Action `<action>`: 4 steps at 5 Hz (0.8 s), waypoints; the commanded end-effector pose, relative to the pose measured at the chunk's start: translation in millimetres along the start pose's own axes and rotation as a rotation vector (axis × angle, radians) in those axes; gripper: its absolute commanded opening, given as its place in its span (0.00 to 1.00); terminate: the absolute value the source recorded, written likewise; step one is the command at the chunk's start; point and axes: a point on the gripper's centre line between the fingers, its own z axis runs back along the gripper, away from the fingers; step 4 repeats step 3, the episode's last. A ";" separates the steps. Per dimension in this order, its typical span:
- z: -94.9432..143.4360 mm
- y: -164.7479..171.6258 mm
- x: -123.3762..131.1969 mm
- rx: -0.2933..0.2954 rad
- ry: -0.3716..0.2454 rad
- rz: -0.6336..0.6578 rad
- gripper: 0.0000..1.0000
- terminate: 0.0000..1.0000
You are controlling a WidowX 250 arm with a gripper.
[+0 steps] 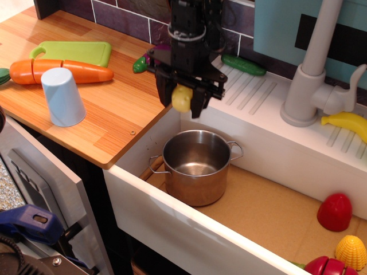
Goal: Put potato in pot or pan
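The shiny steel pot (196, 166) stands empty on the sink floor, close to the white front wall. Above and just behind it the black hand (184, 101) hangs in the air over the sink's left rim, its fingers clenched on the pale-yellow potato (182, 99). Left on the wooden table (114, 114) stands an upturned pale blue cup (61, 96), beyond it a carrot (57, 71).
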 end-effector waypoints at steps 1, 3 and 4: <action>12.7 -7.7 3.2 0.002 -0.115 -0.005 1.00 0.00; 12.7 -7.7 3.2 0.002 -0.115 -0.005 1.00 1.00; 12.7 -7.7 3.2 0.002 -0.115 -0.005 1.00 1.00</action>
